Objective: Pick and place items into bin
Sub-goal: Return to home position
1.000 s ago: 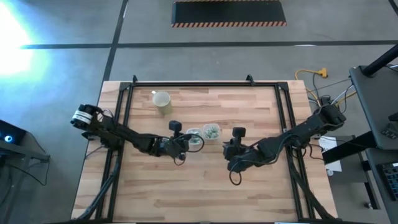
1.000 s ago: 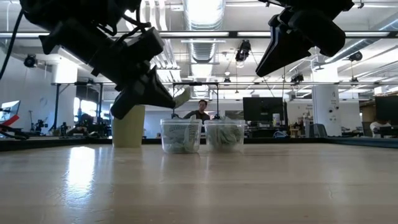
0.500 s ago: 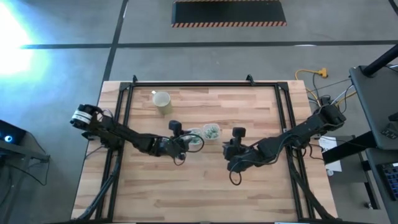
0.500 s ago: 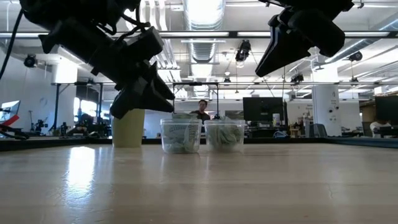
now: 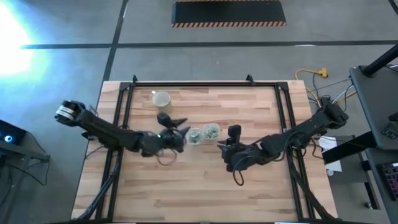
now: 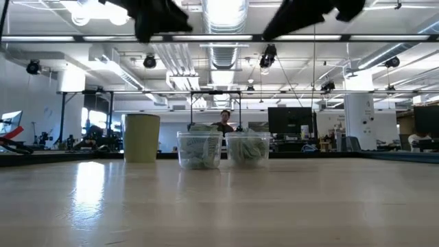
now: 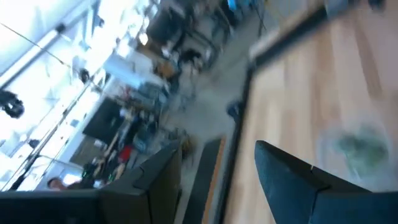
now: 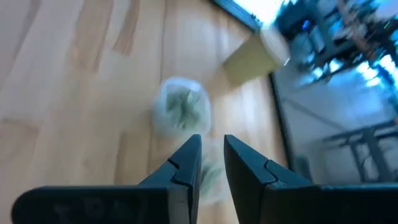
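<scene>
Left arm: the left arm reaches in from the left edge of the table (image 5: pixel 199 183) toward the middle, raised above the wood.
Cup: the beige cup (image 5: pixel 162 100) stands upright toward the far side, near the line of the left arm but apart from it.
Left tool: the left tool (image 7: pixel 217 149) hovers just beside the left bin (image 6: pixel 199 134), its fingers partly open with nothing between them.
Bins: the left bin and the right bin (image 6: pixel 247 134) stand upright side by side at mid-table; I cannot tell if they touch.
Items: the items (image 5: pixel 211 131), small green-and-white wrapped pieces, lie inside both bins; neither tool carries one.
Right tool: the right tool (image 8: pixel 212 140) hangs near the right bin, on its right side; its fingers leave only a narrow gap and hold nothing.
Right arm: the right arm comes in from the right edge of the table.
Stage: I judge that the placing is about finished and that the arms only have to go home.
Risk: the bins look light, so a wrist that swings out too low could push one over and spill the pieces. The left arm could also catch the cup if it turns toward the far side.
</scene>
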Available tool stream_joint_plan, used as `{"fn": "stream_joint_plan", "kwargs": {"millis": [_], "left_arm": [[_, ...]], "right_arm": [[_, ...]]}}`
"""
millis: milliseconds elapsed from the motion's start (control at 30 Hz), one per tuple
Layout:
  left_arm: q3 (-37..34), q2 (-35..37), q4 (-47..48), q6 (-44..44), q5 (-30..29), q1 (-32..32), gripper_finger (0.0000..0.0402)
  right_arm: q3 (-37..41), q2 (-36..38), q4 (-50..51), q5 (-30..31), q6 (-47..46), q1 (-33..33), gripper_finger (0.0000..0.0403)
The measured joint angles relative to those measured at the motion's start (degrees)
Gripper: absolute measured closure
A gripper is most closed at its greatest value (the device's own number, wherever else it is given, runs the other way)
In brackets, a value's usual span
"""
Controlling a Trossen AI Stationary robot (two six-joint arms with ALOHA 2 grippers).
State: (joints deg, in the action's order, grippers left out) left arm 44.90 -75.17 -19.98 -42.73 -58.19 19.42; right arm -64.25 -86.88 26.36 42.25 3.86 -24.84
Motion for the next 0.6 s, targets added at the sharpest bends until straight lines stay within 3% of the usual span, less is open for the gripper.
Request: {"fn": "stream_joint_plan", "kwargs": {"millis": [167,300,400,600], "left_arm": [[-0.41,11.37,-1.35,-2.67,11.04,-2.06,0.0214],[-1.55,20.57,-1.50,-1.50,18.86,-4.63,0.0214],[-2.95,26.49,-1.30,-1.00,24.93,-7.05,0.0214],[-4.46,34.65,5.50,4.77,28.32,-11.89,0.0214]], "right_arm": [[-1.85,4.03,-1.42,2.92,7.73,0.66,0.0342],[-1.85,11.28,-2.60,1.49,11.28,2.53,0.0339],[-0.50,18.04,-3.09,-3.05,11.42,4.72,0.0340],[6.81,30.66,-7.65,-17.98,9.09,12.84,0.0344]]}}
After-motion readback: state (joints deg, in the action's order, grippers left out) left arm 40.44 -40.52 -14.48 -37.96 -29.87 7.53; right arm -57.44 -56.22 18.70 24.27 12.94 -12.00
